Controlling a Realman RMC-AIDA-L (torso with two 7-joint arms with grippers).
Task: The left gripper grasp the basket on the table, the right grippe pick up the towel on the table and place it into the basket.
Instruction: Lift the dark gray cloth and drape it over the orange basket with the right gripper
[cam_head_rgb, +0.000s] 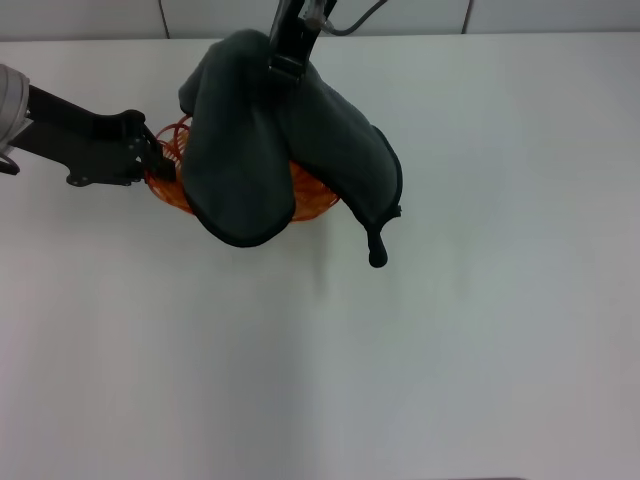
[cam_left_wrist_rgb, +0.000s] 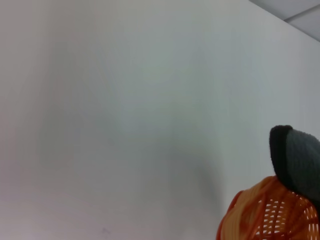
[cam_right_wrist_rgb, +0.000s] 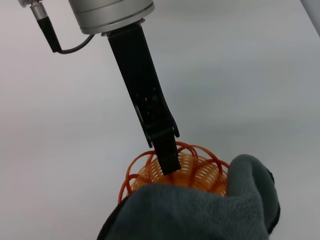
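Above the plain white table, the dark grey soft towel hung in two lobes over the small orange wire basket, pinched by the slim black right gripper. The black left gripper clasped the basket's rim.

Left arm reaches in from the left edge of the head view, black links nearly level, its left claw at the left rim of the basket with the fingertips closed onto the wire. Right arm comes down from the far side, silver-grey wrist with a thin cable; its slim black right claw points downward and is pinched on the top fold of the towel, which hangs from it. In the right wrist view one black finger runs down over the basket.
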